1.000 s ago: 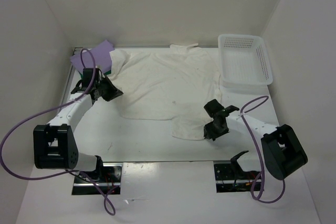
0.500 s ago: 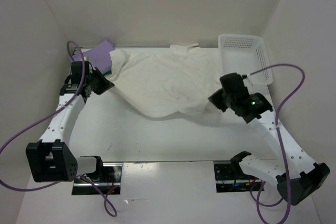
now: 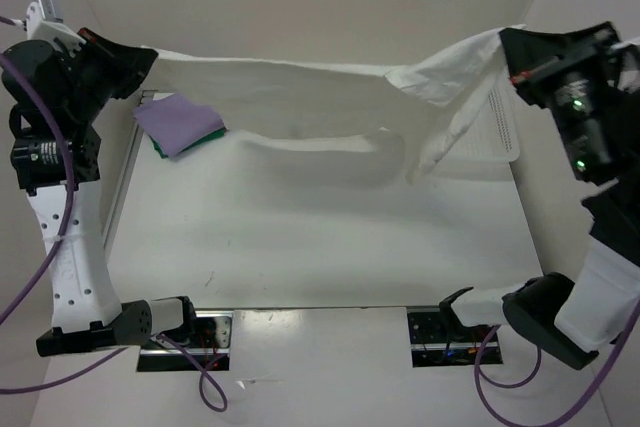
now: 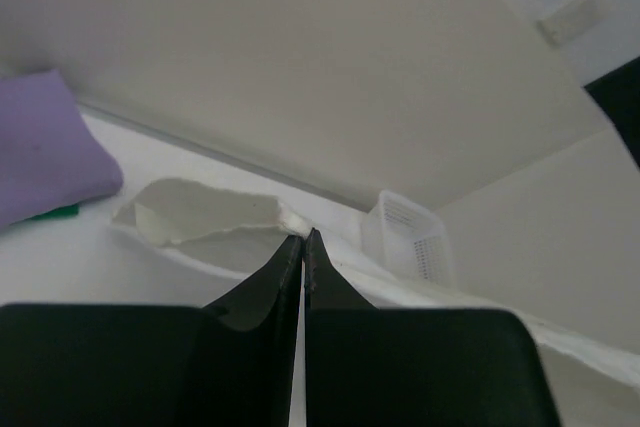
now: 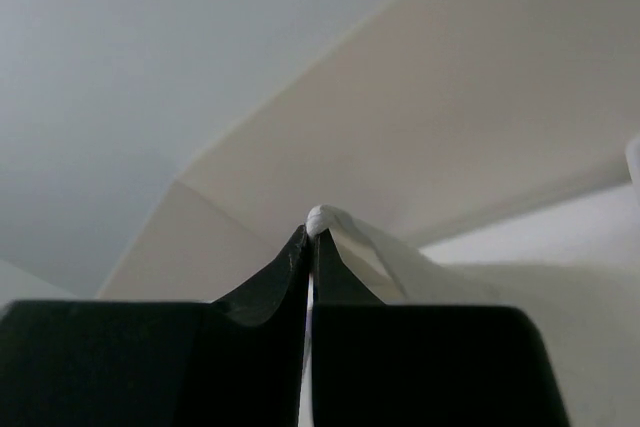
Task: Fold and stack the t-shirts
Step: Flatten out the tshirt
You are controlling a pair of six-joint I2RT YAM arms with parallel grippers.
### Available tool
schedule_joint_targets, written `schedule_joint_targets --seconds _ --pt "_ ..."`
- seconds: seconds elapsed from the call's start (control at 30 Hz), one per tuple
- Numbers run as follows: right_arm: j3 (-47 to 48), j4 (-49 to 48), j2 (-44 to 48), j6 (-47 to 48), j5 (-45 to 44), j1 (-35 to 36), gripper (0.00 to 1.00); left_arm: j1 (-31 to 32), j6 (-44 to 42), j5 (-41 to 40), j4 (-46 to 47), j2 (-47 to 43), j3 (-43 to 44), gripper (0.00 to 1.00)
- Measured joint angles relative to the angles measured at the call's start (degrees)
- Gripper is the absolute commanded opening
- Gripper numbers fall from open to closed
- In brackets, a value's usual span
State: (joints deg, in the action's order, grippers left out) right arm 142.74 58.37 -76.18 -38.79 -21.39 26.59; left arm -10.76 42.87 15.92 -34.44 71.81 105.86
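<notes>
The cream-white shirt (image 3: 290, 82) hangs stretched in the air as a long band running from one hand to the other, sagging a little midway. The left hand (image 3: 148, 53) is clamped on one end of it; in its wrist view the two fingers lie pressed together with the cloth's edge just past their tips. The right hand (image 3: 508, 47) is clamped on the other end, fingers together, with a small nub of white cloth pinched at the tips in its own wrist view. Below and inward of the right hand a loose flap of the shirt droops down; whether it reaches the worktop (image 3: 300, 237) I cannot tell

Under the left hand, and slightly inward of it, the lavender-purple shirt (image 3: 178, 119) lies folded on the worktop, resting on top of the green shirt (image 3: 208, 135), of which only a thin edge shows. Both are apart from the cream-white shirt above them

Below the right hand sits the white perforated basket (image 3: 505, 127), partly hidden behind the drooping flap

Both arms stand tall at the worktop's sides, hands raised well above it
</notes>
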Motion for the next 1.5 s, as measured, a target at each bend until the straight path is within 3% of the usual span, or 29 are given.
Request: schedule_joint_targets --seconds 0.27,0.43,0.63,0.73,0.9,1.0,1.13,1.3,1.43,1.5 --pt "12.4 -3.0 1.6 6.4 -0.8 0.0 0.0 0.0 3.7 1.3 -0.2 0.5 8.5 0.06" --pt "8.9 -10.5 -1.6 10.9 -2.9 0.0 0.0 -0.5 4.0 0.7 0.7 2.8 6.5 0.06" --pt "10.2 -16.2 -19.0 16.5 -4.9 -0.1 0.0 -1.3 3.5 -2.0 2.4 8.3 -2.1 0.06" --pt "9.6 -16.9 -29.6 17.2 -1.5 -2.1 0.0 -1.6 3.1 -3.2 2.8 12.0 -5.0 0.06" --pt "11.7 -16.4 -44.9 14.1 8.0 -8.2 0.0 -1.7 2.3 -4.0 4.1 20.6 -3.3 0.05" --pt "12.3 -16.0 -48.5 12.0 11.9 -11.0 0.0 -1.7 2.4 -3.7 4.6 26.0 1.4 0.05" --pt "14.1 -17.4 -46.8 9.8 14.2 -12.6 0.0 -2.5 3.0 -2.5 3.8 29.4 10.9 0.05" --pt "14.2 -21.6 -36.3 8.7 14.3 -12.2 0.0 -7.3 5.2 -0.3 6.4 29.2 22.6 0.05" --pt "12.0 -24.8 -25.8 8.6 14.1 -12.1 0.0 -9.9 6.4 1.6 10.3 27.4 24.0 0.05" --pt "8.2 -25.8 -21.0 8.6 13.7 -12.1 0.0 -9.9 6.9 2.9 13.4 25.6 19.7 0.05"
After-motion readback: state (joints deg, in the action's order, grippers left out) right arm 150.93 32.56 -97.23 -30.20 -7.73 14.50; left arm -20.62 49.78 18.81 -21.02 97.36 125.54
